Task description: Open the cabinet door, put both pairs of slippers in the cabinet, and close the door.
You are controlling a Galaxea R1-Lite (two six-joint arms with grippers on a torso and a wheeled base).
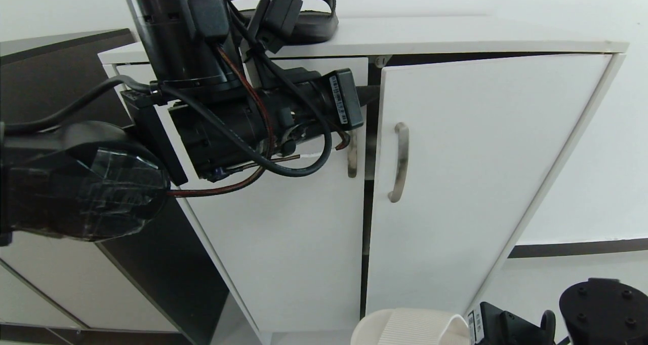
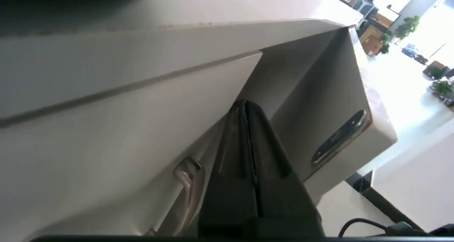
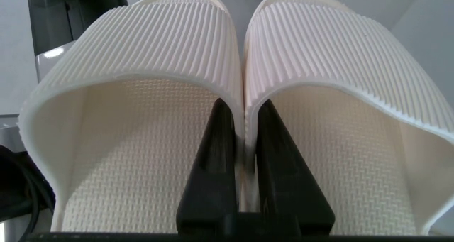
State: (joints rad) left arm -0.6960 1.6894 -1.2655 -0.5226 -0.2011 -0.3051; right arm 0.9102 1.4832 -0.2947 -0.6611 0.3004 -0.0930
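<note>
Head view: black slippers [image 1: 304,15] lie atop the cabinet [image 1: 283,243], its right door [image 1: 455,183] ajar; white slippers [image 1: 410,324] sit low.
Left wrist view: left tool [image 2: 243,111] clenched, empty, at the door gap.
Right wrist view: right tool [image 3: 245,107] grasps the white slippers' adjoining walls.

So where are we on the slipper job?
Done: right door is ajar, not fully open. In hand: right gripper is shut on the white slippers; left gripper sits at the door gap. Left: black slippers on the cabinet top, stowing both pairs, closing.
</note>
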